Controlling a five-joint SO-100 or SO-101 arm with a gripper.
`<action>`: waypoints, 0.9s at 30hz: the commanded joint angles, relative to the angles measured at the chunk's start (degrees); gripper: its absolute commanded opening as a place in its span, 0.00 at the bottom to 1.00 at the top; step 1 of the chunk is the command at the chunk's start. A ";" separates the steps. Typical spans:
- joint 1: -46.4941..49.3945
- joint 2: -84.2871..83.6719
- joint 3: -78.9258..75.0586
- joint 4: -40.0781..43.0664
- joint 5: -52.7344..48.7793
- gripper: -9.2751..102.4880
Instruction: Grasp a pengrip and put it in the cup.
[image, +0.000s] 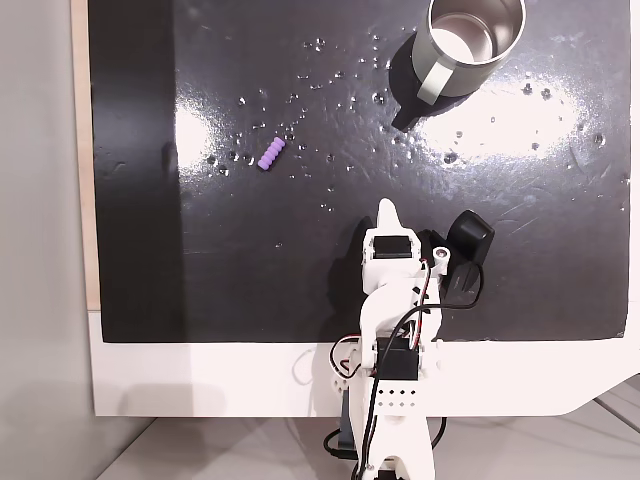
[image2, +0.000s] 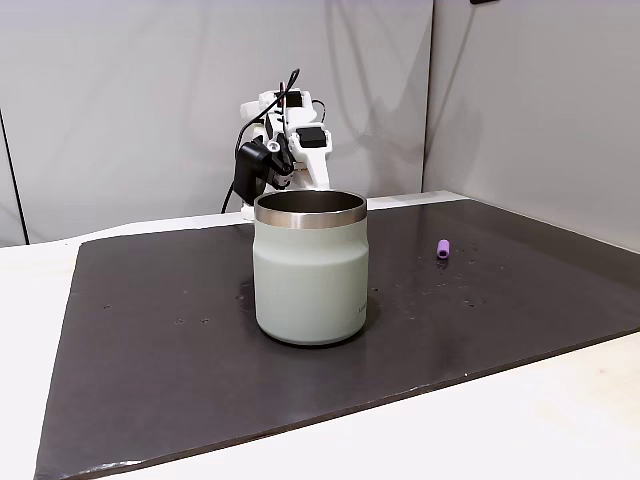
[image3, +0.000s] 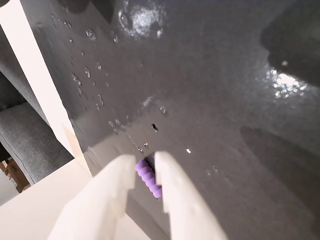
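So in the top-down fixed view the pengrip (image: 271, 154) lies flat on the black mat (image: 140, 200), left of centre, with its long axis running diagonally from lower-left to upper-right, water droplets (image: 330, 80) scattered around it. Right of that, well apart, the cup (image: 470, 45) sits at the mat's top edge with its handle pointing down-left. The arm (image: 395, 330) rises from the white tabletop (image: 200, 380) at the bottom, and the tool (image: 388, 212) tip points up toward the mat's middle, nowhere near the pengrip. In the side fixed view the cup (image2: 309, 265) is front and centre, pengrip (image2: 443, 248) off to its right. The wrist view lines the pengrip (image3: 148, 176) up in the narrow gap between the white fingers (image3: 120, 182), so they're slightly apart and holding nothing.
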 joint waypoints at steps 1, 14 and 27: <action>-0.97 0.53 -0.35 -1.58 -0.26 0.08; -3.52 0.44 -2.99 1.67 -2.99 0.08; -34.72 0.88 -10.20 11.69 -16.79 0.08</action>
